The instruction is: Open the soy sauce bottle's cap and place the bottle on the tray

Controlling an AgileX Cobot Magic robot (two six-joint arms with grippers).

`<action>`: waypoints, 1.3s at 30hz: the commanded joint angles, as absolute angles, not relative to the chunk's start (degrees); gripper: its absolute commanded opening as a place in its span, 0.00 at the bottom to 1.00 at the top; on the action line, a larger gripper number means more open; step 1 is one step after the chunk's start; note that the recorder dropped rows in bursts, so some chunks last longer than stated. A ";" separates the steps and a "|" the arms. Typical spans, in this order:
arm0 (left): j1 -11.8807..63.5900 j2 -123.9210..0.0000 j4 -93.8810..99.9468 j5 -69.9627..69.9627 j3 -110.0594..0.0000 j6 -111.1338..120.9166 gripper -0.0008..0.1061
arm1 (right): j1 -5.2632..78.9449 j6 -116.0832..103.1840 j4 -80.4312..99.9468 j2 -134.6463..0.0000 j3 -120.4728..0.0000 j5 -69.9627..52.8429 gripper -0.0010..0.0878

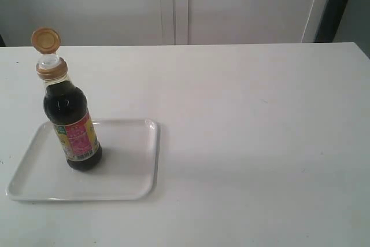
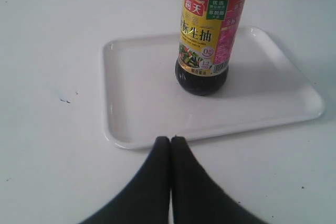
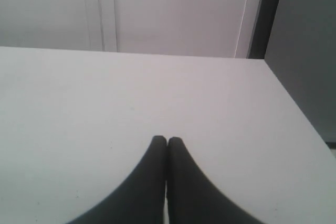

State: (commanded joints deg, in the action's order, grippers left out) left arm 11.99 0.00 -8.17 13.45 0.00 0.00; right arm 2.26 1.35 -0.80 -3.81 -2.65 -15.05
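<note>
The soy sauce bottle (image 1: 72, 122) stands upright on the white tray (image 1: 124, 169) at the table's front left. Its copper-orange cap (image 1: 45, 40) is flipped open and stands above the collar, with the white spout showing. In the left wrist view the bottle (image 2: 207, 40) stands on the tray (image 2: 142, 93), and my left gripper (image 2: 170, 139) is shut on nothing just short of the tray's rim. My right gripper (image 3: 167, 140) is shut and empty over bare table. Neither gripper appears in the exterior view.
The white table (image 1: 260, 131) reaches to a far edge in front of a pale wall with panel seams. A dark upright strip (image 1: 335, 4) stands at the back right. In the right wrist view the table's edge (image 3: 294, 108) runs along one side.
</note>
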 joint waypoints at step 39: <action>11.99 0.00 -8.17 13.45 0.00 0.00 0.01 | 2.26 1.35 0.00 0.00 0.00 -19.18 0.01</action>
State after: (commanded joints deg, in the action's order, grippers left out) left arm 11.99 0.00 -8.17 13.45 0.00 0.00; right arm 2.26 1.35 0.00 0.00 0.00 -19.18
